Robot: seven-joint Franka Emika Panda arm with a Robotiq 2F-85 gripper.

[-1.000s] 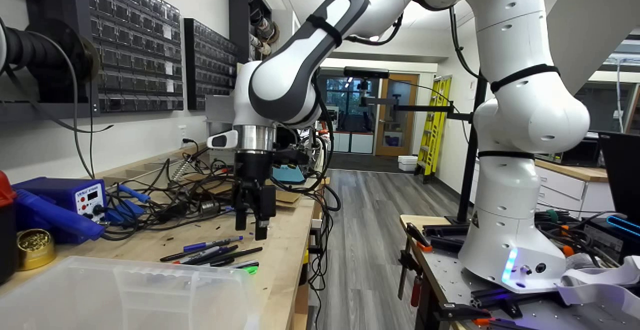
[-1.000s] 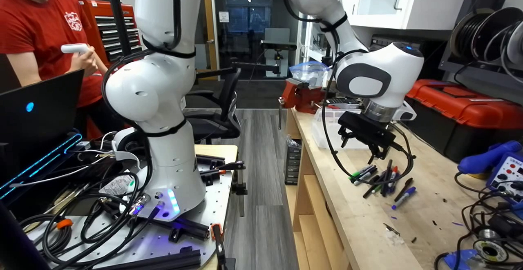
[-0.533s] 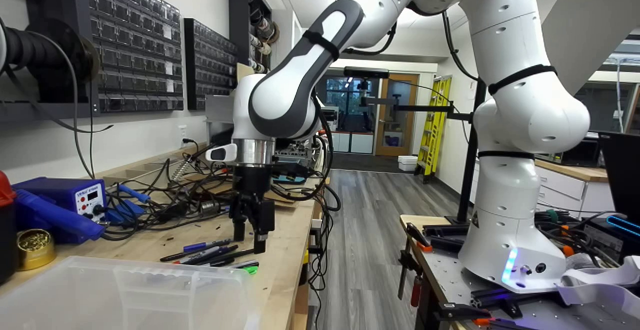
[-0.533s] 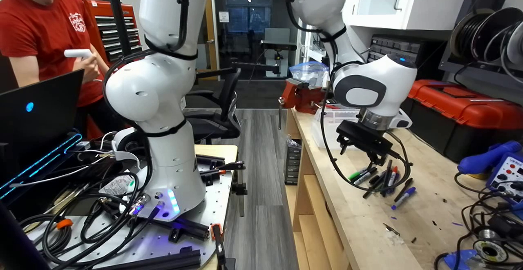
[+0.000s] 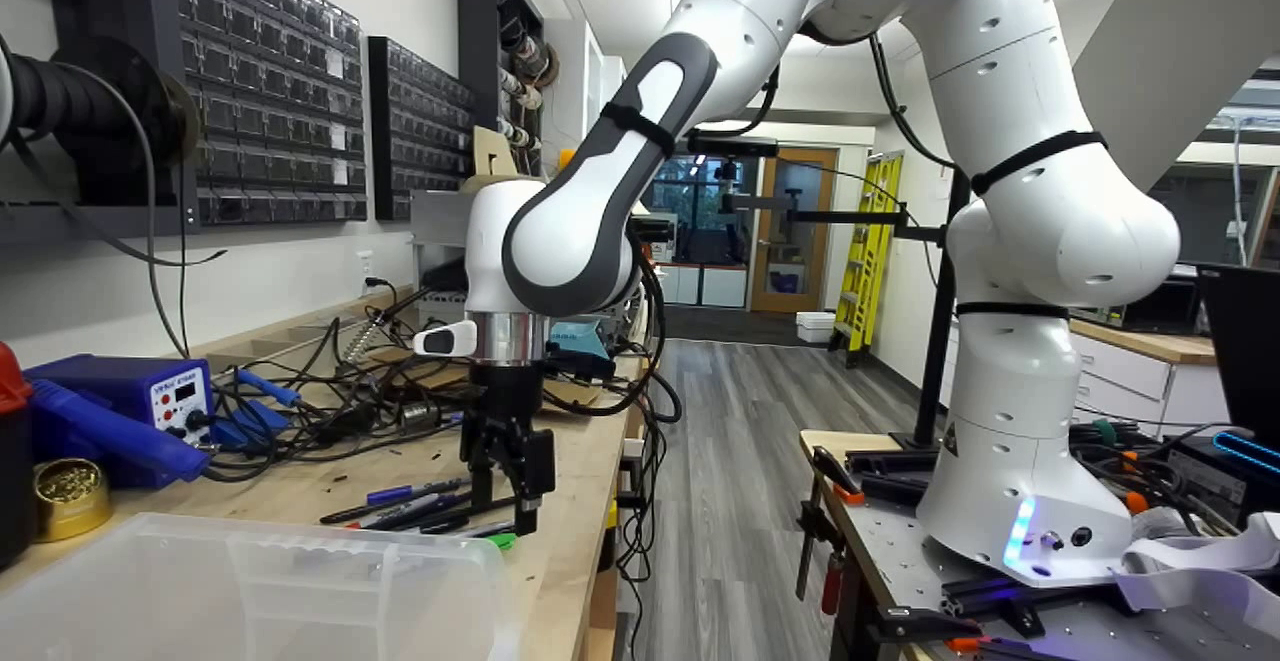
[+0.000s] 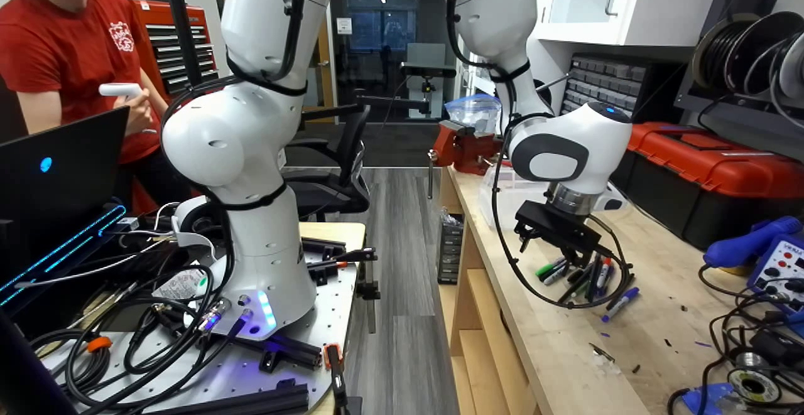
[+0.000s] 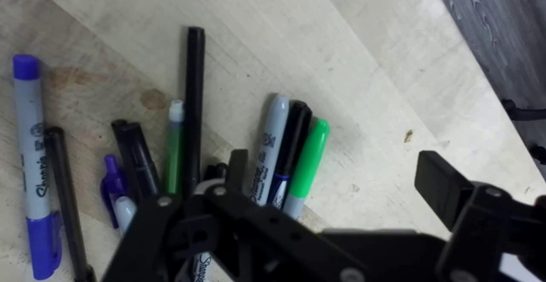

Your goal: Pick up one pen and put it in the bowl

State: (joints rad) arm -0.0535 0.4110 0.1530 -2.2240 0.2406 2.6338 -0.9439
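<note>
My gripper (image 7: 337, 171) is open and points down just above the pens on the wooden bench; it also shows in both exterior views (image 5: 503, 507) (image 6: 575, 259). In the wrist view a grey marker (image 7: 269, 147), a black-capped pen (image 7: 292, 137) and a green-capped marker (image 7: 310, 156) lie side by side between the fingers, close to the left finger. Nothing is held. A black pen (image 7: 194, 103) and a blue-ended marker (image 7: 33, 154) lie further left. The bowl, a frosted clear tub (image 5: 440, 581), stands beside the pens; part of it shows in an exterior view (image 6: 493, 204).
A blue soldering station (image 5: 150, 401), a brass-wool tin (image 5: 70, 496) and tangled cables (image 5: 400, 386) are on the bench. A red and black toolbox (image 6: 722, 170) stands along the wall. A red vise (image 6: 461, 148) stands at the bench end.
My gripper has moved down to the pens, its fingers staying open. The pens and the tub have not visibly moved.
</note>
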